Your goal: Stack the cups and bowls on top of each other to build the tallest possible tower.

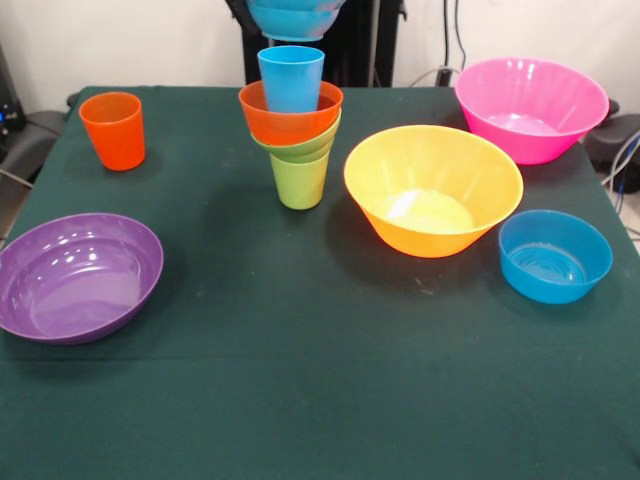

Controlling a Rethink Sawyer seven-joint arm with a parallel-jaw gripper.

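The tower stands at the table's far middle: a lime green cup (pixel 300 182) as base, a small green bowl (pixel 303 146) on it, a medium orange bowl (pixel 290 113) on that, and a light blue cup (pixel 291 77) upright in the orange bowl. A blue bowl (pixel 295 17) hangs in the air right above the light blue cup, clear of it, at the picture's top edge. The gripper that holds it is cut off above the edge. An orange cup (pixel 113 130) stands alone at the far left.
A large purple bowl (pixel 78 276) sits at the left. A yellow-orange bowl (pixel 433 190) is right of the tower, a pink bowl (pixel 531 107) at the far right, and another blue bowl (pixel 555 256) at the right edge. The table has a dark green cloth (pixel 300 380).
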